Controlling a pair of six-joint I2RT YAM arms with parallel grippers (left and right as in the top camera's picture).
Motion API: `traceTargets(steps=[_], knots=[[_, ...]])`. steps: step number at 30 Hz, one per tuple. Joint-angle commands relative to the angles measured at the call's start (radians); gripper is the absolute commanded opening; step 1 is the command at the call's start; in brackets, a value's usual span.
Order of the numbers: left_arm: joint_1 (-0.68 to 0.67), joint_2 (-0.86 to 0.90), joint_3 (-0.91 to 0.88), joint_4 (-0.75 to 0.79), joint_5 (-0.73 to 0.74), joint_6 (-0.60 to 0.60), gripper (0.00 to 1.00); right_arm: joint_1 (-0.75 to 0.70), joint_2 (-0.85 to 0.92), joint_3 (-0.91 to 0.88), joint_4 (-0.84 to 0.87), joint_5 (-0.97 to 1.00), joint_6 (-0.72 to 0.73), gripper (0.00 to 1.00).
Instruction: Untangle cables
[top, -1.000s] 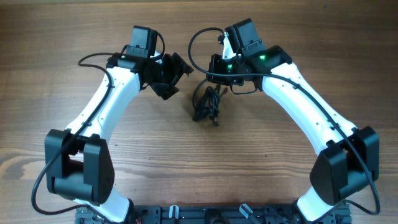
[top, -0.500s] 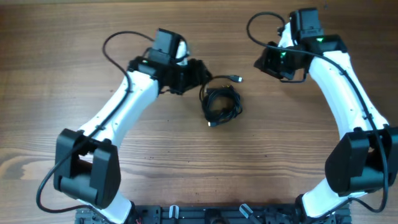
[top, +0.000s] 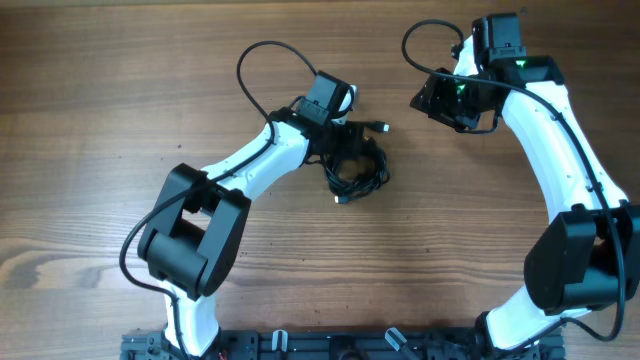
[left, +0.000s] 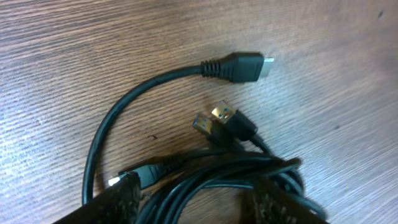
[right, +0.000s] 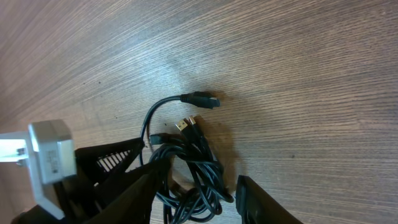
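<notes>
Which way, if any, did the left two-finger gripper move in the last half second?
Yes: left gripper moved right, onto the stationary coil of black cables.

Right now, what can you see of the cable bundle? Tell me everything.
The cables are thin, black, rubbery-looking cords bunched in a small tangled coil, lying flat on the wooden table. One end arcs out free, ending in a black plug with a metal tip. Two gold-tipped plugs lie beside the coil. The left gripper straddles the coil, open; whether it touches the cords is unclear.
</notes>
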Motion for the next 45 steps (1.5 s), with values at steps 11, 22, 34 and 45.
traceTargets(steps=[11, 22, 34, 45], knots=[[-0.011, 0.097, -0.002, -0.014, -0.002, 0.125, 0.38, 0.0, -0.019, 0.016, -0.002, 0.016, -0.021, 0.46], [-0.026, 0.111, -0.002, 0.001, 0.006, 0.12, 0.12, 0.003, -0.018, 0.016, -0.001, 0.016, -0.02, 0.46], [0.039, -0.191, 0.0, 0.0, 0.013, -0.174, 0.04, 0.047, -0.019, 0.016, 0.019, 0.015, -0.028, 0.34], [0.257, -0.383, 0.0, -0.154, 0.014, -0.441, 0.04, 0.184, -0.12, 0.021, 0.252, -0.249, -0.122, 0.35]])
